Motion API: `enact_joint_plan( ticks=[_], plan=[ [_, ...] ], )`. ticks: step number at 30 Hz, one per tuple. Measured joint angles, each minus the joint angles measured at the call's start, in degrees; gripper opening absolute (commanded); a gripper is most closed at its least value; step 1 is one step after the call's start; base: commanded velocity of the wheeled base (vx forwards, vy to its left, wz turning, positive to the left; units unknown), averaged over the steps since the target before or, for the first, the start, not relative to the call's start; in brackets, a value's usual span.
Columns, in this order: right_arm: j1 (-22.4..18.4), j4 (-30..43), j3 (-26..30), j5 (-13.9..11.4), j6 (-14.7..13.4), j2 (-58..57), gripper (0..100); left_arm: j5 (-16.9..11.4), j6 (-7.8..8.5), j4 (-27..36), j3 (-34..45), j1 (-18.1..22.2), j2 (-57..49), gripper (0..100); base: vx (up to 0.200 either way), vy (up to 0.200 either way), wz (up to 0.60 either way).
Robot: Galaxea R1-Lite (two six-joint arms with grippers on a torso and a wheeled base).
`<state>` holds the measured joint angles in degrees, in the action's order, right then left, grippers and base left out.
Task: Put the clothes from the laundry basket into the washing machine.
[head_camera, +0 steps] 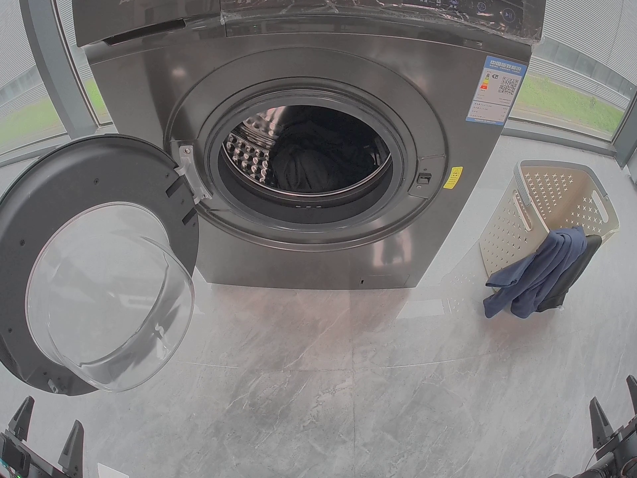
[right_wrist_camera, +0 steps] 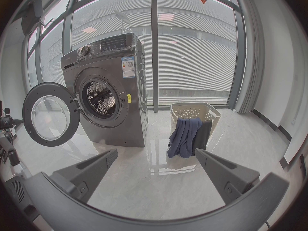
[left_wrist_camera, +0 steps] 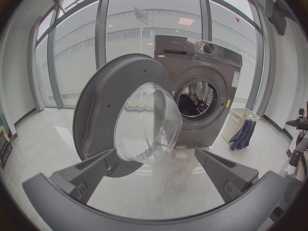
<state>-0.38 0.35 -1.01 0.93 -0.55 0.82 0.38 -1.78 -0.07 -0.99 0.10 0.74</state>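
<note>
A grey washing machine [head_camera: 318, 54] stands ahead, its round door [head_camera: 93, 260] swung open to the left. Dark clothes [head_camera: 318, 157] lie inside the drum. To the right stands a cream laundry basket [head_camera: 554, 197] with a blue garment [head_camera: 531, 273] and a black one [head_camera: 574, 270] draped over its front rim. My left gripper [head_camera: 46, 426] sits low at the near left, open and empty, its fingers [left_wrist_camera: 93, 174] spread wide before the door [left_wrist_camera: 125, 113]. My right gripper [head_camera: 614, 403] sits low at the near right, open and empty, facing the basket [right_wrist_camera: 195, 113] and blue garment [right_wrist_camera: 184, 137].
Glossy grey tiled floor [head_camera: 345, 380] stretches between me and the machine. Glass walls with metal frames [head_camera: 46, 54] run behind the machine. The open door juts out over the floor on the left.
</note>
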Motion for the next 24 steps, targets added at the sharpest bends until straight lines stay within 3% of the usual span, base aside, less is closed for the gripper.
enact_joint_plan(
  ticks=[5,10,24],
  plan=[
    [0.1,-0.1,0.0,0.0,0.1,-0.1,100,0.1,-0.13,0.0,0.0,0.0,0.0,100,0.0,0.0,0.0],
    [0.1,-0.1,0.0,0.0,0.2,-0.1,100,0.3,0.45,-0.1,0.0,0.0,-0.1,100,0.0,-0.2,0.0],
    [0.1,-0.1,0.0,0.0,0.2,-0.1,100,1.1,0.01,-0.1,0.0,0.1,-0.1,100,0.0,-0.2,0.0]
  ],
)
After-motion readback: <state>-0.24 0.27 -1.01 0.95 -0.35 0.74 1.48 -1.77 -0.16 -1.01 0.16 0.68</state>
